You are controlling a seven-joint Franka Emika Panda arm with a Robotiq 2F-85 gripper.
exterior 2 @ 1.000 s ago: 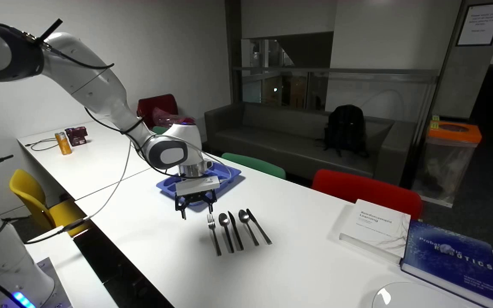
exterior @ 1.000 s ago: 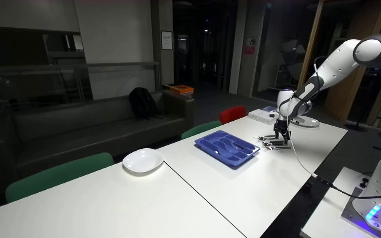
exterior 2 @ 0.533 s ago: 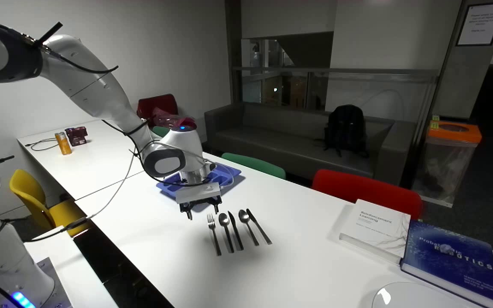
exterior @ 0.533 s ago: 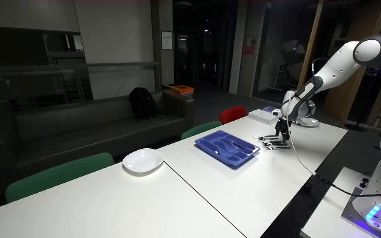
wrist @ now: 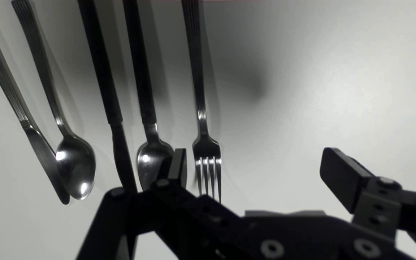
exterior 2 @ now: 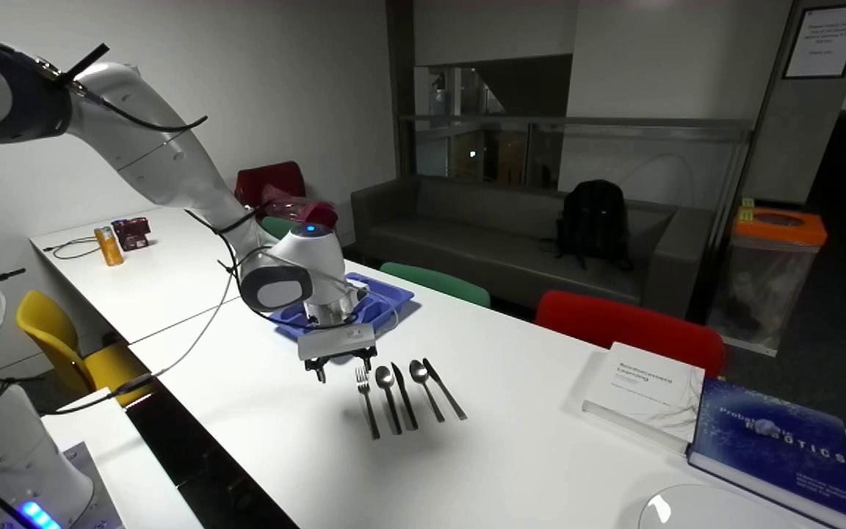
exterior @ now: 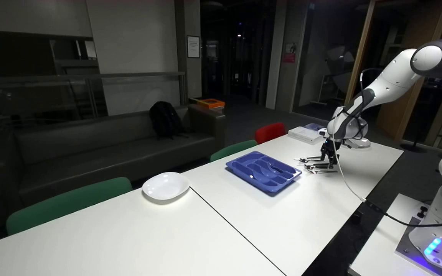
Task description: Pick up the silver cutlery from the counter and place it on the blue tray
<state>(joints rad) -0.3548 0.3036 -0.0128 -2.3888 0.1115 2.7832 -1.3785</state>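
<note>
Five pieces of cutlery [exterior 2: 405,399] on the table [exterior 2: 511,455], near the claw [wrist: 258,173], whose jaws stand wide apart. Wrist view: head of the fork [wrist: 207,146] shows in the gap, closer to one finger [wrist: 180,164]; that finger hides part of a dark-handled spoon [wrist: 145,94]. Farther out from the claw: dark-handled knife [wrist: 111,104], then ribbed spoon [wrist: 76,168], ribbed knife [wrist: 43,155] farthest. Handle ribs readable only there. Claw height over the table: a short way up. Blue tray [exterior: 257,168] shows in both exterior views only, apart from the claw. In an exterior view it's whole, with a white dish [exterior: 166,186] beyond it from the claw, seen just there. In an exterior view with an orange can [exterior 2: 108,245], shown there alone, tray is behind the claw, part-covered by the arm [exterior 2: 162,150]; titles legible on a white book [exterior 2: 643,397] and blue book [exterior 2: 779,452], well apart from the claw.
</note>
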